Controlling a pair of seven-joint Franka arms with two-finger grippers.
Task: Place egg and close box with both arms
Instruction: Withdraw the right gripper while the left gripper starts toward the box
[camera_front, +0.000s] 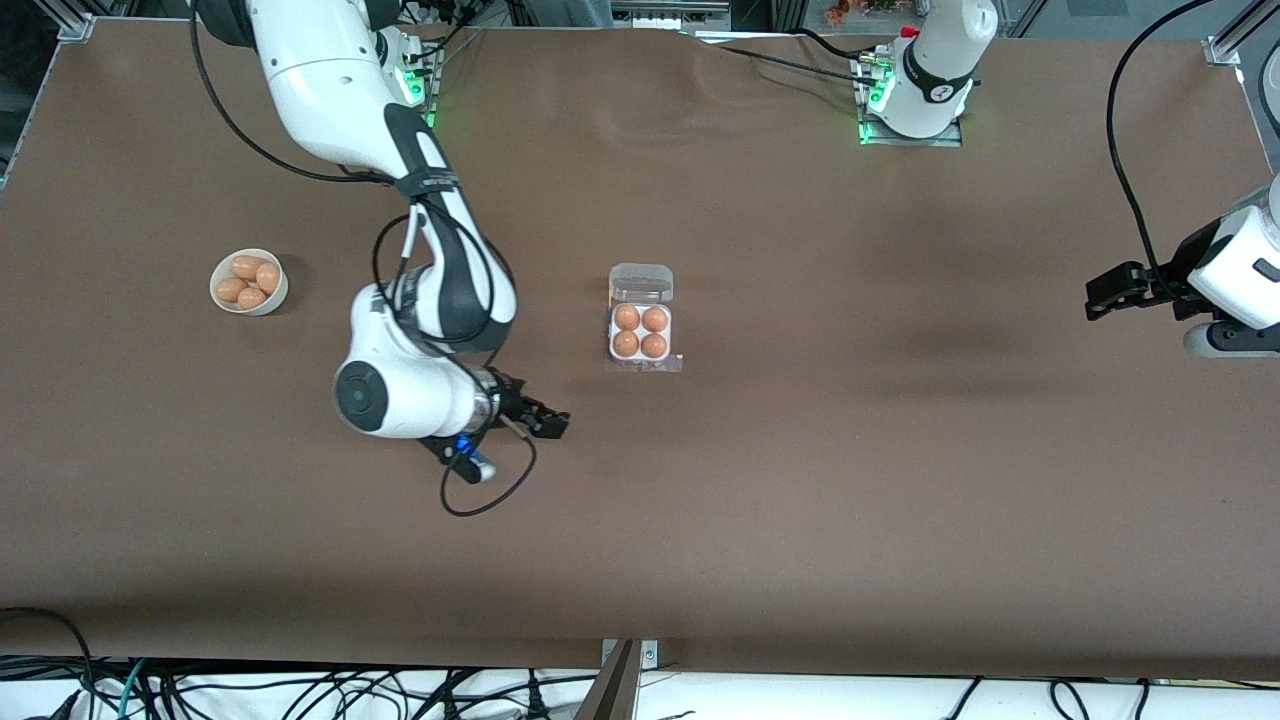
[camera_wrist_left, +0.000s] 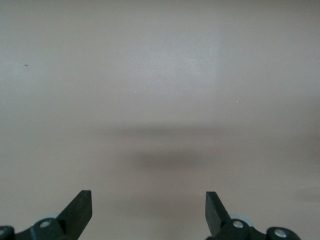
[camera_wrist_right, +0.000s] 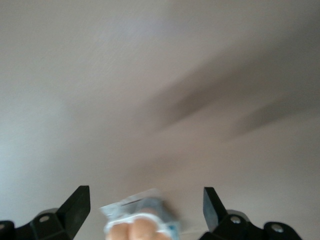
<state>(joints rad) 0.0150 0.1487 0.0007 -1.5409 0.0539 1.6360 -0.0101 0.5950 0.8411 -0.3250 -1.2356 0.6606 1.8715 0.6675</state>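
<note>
Eggs (camera_front: 640, 331): four in box (camera_front: 643, 362), four in bowl (camera_front: 274, 297); both end effectors (camera_front: 548, 424) (camera_front: 1103, 301) wide open, empty.

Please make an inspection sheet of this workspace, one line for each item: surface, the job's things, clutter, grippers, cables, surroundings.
Surface: brown table, bare around the things.
Job's things: egg carton mid-table, all four cells filled with eggs, clear lid open; white bowl with four eggs toward the right arm's end.
Clutter: nothing seen.
Grippers: right gripper open, empty, over the table beside the carton; left gripper open, empty, waiting over the left arm's end of the table.
Cables: black cables loop along the right arm and down to its gripper.
Surroundings: cable bundle under the table edge nearest the front camera.
</note>
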